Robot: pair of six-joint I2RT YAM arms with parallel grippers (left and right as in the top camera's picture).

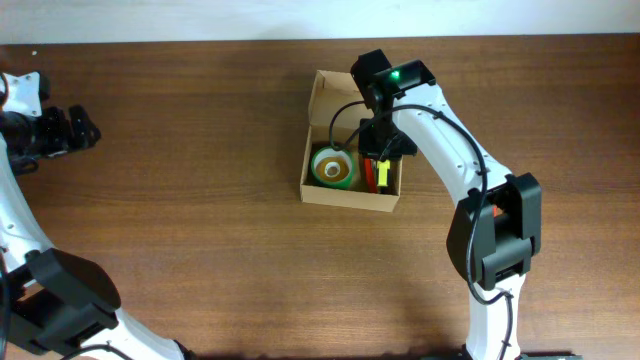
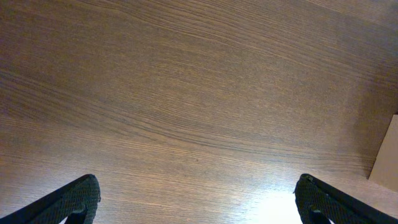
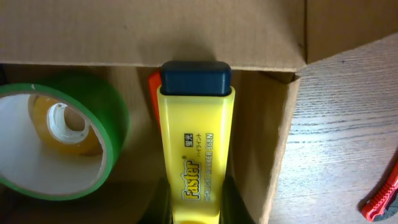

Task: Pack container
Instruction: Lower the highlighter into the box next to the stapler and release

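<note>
The container (image 1: 345,198) is a tan cardboard box, open at mid-table, its flap (image 1: 322,92) standing up at the far side. A green tape roll (image 1: 334,168) lies in its left half. My right gripper (image 1: 381,145) reaches down into the right half, shut on a yellow highlighter (image 3: 196,137) with a dark blue cap (image 3: 196,78) that points at the box wall (image 3: 155,31). An orange item (image 3: 153,84) peeks out behind the highlighter. The tape roll (image 3: 112,118) sits just left of it. My left gripper (image 1: 85,130) hovers open over bare wood at the far left.
A red and black object (image 3: 382,199) lies on the table just outside the box's right wall. In the left wrist view the fingertips (image 2: 87,190) stand wide apart over wood, with a box corner (image 2: 388,155) at the right edge.
</note>
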